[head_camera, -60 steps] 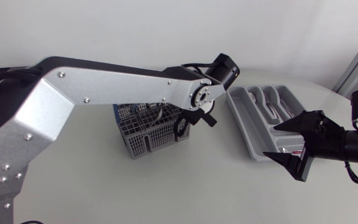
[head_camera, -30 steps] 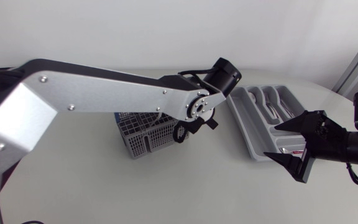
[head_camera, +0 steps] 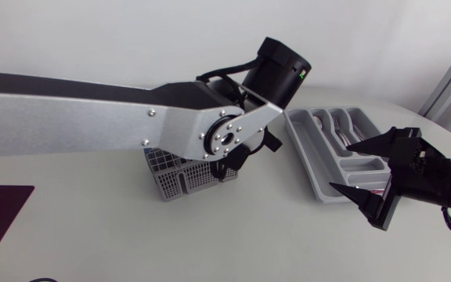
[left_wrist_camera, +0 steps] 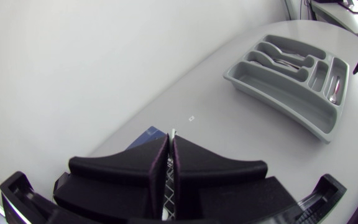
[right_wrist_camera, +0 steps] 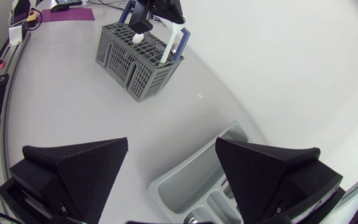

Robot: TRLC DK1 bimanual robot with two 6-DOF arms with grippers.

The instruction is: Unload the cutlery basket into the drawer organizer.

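Cutlery is seen in tray; white handle is clamped by left tool at basket; right tool is spread apart

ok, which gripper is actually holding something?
The left gripper, above the cutlery basket: its fingers are pinched on a thin white utensil. The right gripper, beside the drawer organizer, stands wide open with nothing between its fingers.
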